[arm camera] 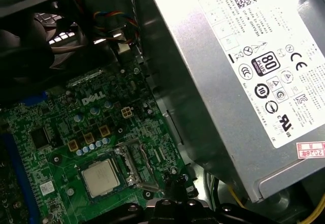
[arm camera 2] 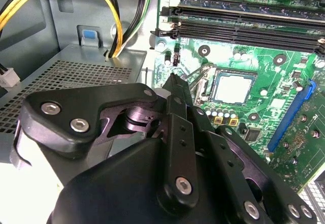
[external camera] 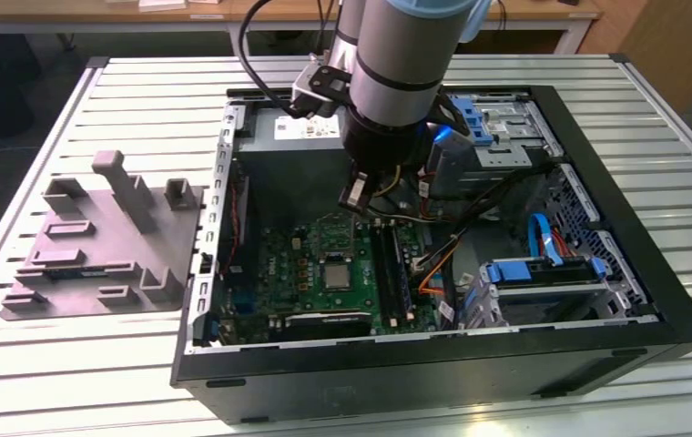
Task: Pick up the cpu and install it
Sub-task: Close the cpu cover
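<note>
The cpu [external camera: 338,273], a small square chip with a pale silvery top, lies flat in its socket on the green motherboard [external camera: 310,282]. It shows in both wrist views [arm camera 2: 232,88] [arm camera: 100,177], with the socket's metal frame [arm camera 2: 199,79] [arm camera: 133,165] swung open beside it. My gripper [external camera: 364,205] hangs inside the computer case above the board, a short way off the cpu toward the power supply. Its fingers meet at a narrow tip [arm camera 2: 174,79] [arm camera: 177,182], shut with nothing between them.
The grey power-supply box [arm camera: 244,82] [external camera: 298,168] stands close beside the gripper. Yellow and black cables [arm camera 2: 117,16] run past its end. Black memory slots [arm camera 2: 244,28] lie beyond the socket. Drive cages with blue parts [external camera: 541,273] fill the case's right in the exterior view. A grey tray [external camera: 97,246] sits outside on the left.
</note>
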Tool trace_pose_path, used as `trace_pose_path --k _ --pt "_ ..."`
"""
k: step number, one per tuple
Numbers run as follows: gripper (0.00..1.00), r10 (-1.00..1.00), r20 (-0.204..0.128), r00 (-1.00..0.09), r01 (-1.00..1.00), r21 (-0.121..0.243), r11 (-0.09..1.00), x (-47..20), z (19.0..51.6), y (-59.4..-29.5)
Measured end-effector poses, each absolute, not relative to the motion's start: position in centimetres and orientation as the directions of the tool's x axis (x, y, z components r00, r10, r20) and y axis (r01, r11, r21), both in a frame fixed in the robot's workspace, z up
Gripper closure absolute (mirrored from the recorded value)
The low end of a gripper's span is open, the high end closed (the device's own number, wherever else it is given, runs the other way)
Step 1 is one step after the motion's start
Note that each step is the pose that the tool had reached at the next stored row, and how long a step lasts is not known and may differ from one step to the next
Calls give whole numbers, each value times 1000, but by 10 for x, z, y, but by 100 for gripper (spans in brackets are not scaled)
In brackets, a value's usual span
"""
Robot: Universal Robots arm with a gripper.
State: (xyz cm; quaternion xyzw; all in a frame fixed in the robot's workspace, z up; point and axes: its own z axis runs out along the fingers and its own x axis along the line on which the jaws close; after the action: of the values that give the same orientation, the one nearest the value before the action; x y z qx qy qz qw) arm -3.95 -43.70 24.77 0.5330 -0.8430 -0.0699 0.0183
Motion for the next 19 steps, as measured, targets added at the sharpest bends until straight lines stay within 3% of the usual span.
trace_pose_path --k 6,13,19 --pt "89 -907 -42 -420 -901 137 411 -40 248 -437" --pt "89 -913 -10 -407 -907 123 403 -41 248 -440" --pt "89 -920 -10 -392 -914 122 388 -42 248 -446"
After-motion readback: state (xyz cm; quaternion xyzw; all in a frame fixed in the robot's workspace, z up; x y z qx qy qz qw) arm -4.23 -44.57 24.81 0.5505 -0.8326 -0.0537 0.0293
